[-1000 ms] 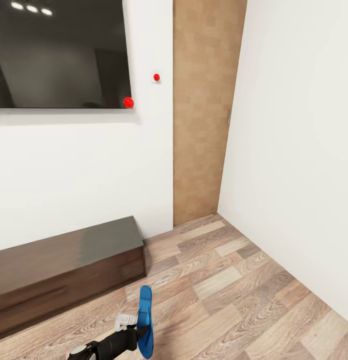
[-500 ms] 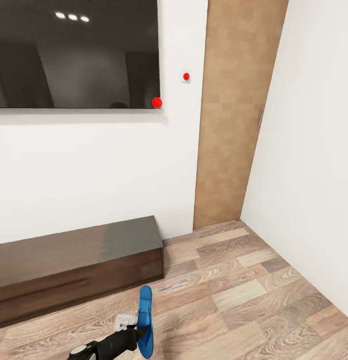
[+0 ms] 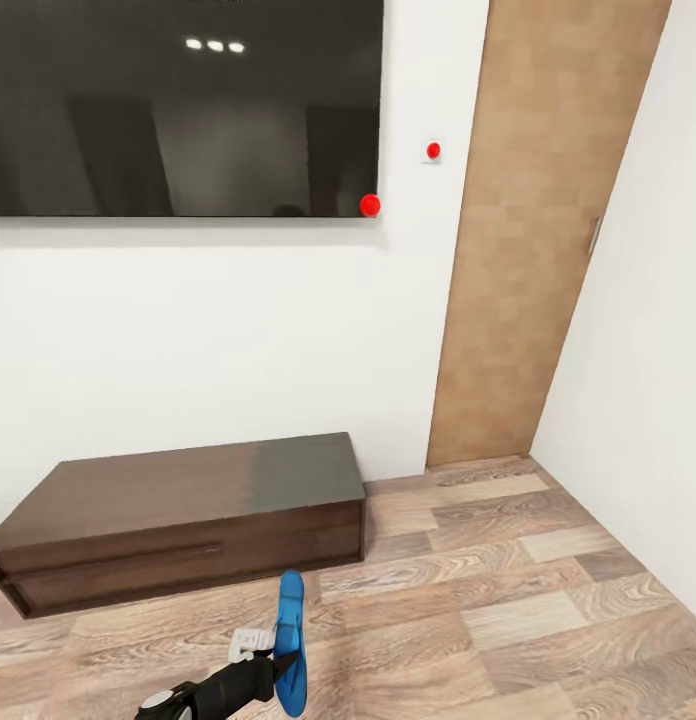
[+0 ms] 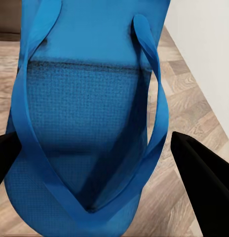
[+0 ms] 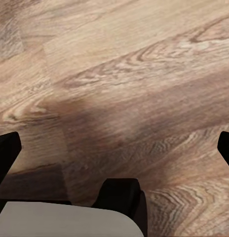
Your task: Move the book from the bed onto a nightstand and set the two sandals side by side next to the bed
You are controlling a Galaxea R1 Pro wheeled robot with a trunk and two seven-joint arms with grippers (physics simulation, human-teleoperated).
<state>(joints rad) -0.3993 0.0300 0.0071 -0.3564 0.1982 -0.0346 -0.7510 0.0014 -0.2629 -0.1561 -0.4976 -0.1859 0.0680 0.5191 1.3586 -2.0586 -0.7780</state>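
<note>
White walls (image 3: 238, 330), a dark screen (image 3: 178, 105) and a tan door (image 3: 533, 250) back the plank floor (image 3: 508, 600); a long low cabinet (image 3: 188, 515), drawers shut, sits far left; no bed visible, so placing seems ahead; the left gripper (image 3: 273, 655) is clamped on one blue sandal (image 3: 289, 640) held on edge, near centre; the right gripper's (image 5: 114, 148) fingers stand wide apart over bare floor.

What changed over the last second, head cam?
Only the camera moved: the view turned left, so the wall cabinet, TV and door slid right in the picture and the cabinet's left end came into view. The left gripper keeps the same hold on the blue sandal, at the same spot in the frame. Nothing was picked up or released.
</note>
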